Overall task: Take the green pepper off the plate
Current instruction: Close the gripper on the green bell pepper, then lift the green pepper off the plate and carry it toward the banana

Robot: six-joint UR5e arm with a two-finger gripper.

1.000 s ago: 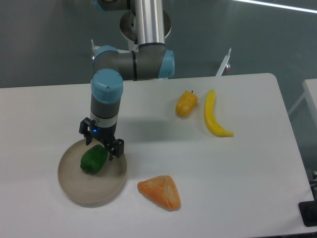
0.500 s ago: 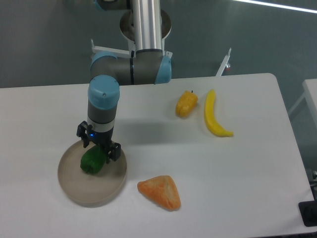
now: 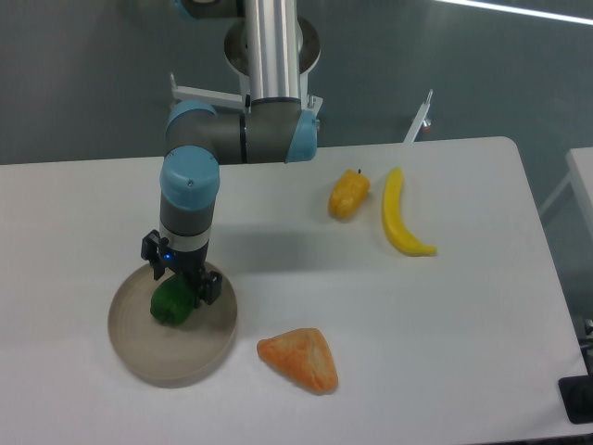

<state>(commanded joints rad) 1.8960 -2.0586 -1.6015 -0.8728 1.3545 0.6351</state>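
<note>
The green pepper (image 3: 170,306) lies near the middle of the round beige plate (image 3: 182,352) at the table's front left. My gripper (image 3: 181,281) points straight down onto it, hovering over the plate. Its two dark fingers (image 3: 211,287) stand apart on either side of the pepper's top, so the gripper is open and straddles the pepper. The gripper body hides the upper part of the pepper. I cannot tell whether the fingers touch the pepper.
An orange wedge-shaped toy (image 3: 298,359) lies just right of the plate. A small yellow-orange pepper (image 3: 348,194) and a yellow banana (image 3: 400,215) lie at the back right. The table's front edge runs close below the plate.
The gripper has moved slightly left and down over the pepper, covering more of its top. The finger spread looks unchanged and the pepper has stayed in the plate.
</note>
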